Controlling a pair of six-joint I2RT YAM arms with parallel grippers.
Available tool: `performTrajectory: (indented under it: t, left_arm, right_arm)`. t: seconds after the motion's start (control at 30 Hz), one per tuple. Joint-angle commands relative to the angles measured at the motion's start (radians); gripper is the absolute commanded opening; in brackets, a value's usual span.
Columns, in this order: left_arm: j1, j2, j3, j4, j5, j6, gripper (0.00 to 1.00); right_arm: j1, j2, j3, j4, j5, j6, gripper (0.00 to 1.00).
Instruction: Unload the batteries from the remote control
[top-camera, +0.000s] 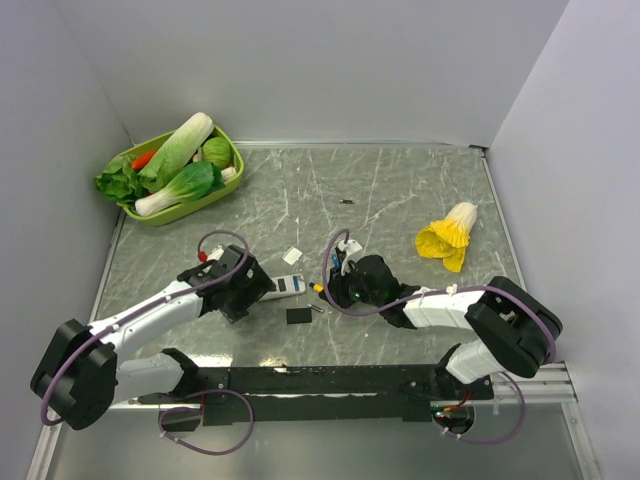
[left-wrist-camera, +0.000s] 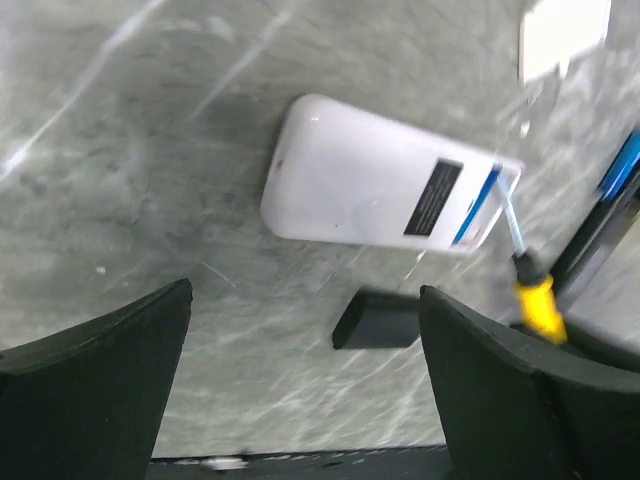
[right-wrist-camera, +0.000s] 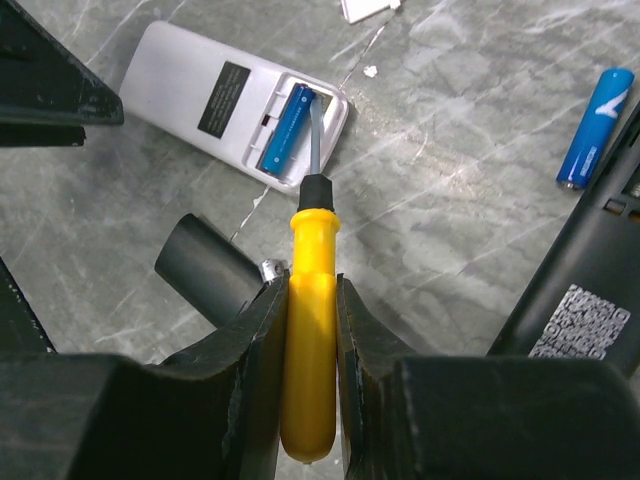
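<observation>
Leaning low — right gripper (right-wrist-camera: 312, 292) clamped on screwdriver (right-wrist-camera: 312, 245), tip at battery (right-wrist-camera: 285, 128) in remote (right-wrist-camera: 185, 85) — left gripper (left-wrist-camera: 305, 295) agape.

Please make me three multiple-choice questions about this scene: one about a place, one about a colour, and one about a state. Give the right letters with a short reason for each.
1. Where is the tip of the screwdriver?
A. in the open battery bay of the white remote
B. on the black cover plate
C. in the green basket

2. What colour is the battery inside the white remote?
A. yellow
B. blue
C. red

3. In what state is the right hand?
A. open and empty
B. shut on a battery
C. shut on the screwdriver

Answers:
1 A: the metal tip lies beside the battery in the open bay.
2 B: the right wrist view shows it plainly blue.
3 C: the right hand clamps the yellow handle from both sides.
</observation>
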Motion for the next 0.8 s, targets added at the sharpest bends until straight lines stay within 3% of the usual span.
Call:
performTrajectory:
  t: [0.0,0.13,0.5,0.77]
  left_arm:
    - [0.020,-0.031,0.005,-0.016,-0.022,-0.307,0.99]
    - [0.038,0.011,0.030,0.020,-0.001,-0.437,0.99]
    - [0.106,0.373,0.309,-0.181,-0.015,-0.488,0.99]
    - [0.124,0.450,0.284,-0.129,0.022,-0.476,0.98]
  right_arm:
    - [0.021,-0.031,-0.015,-0.003,0.037,0.063,0.00]
    - [0.034,-0.024,-0.007,-0.009,0.033,0.072,0.00]
    - [0.083,-0.026,-0.004,-0.027,0.060,0.077,0.00]
    - [0.096,-0.052,0.001,-0.058,0.079,0.055,0.00]
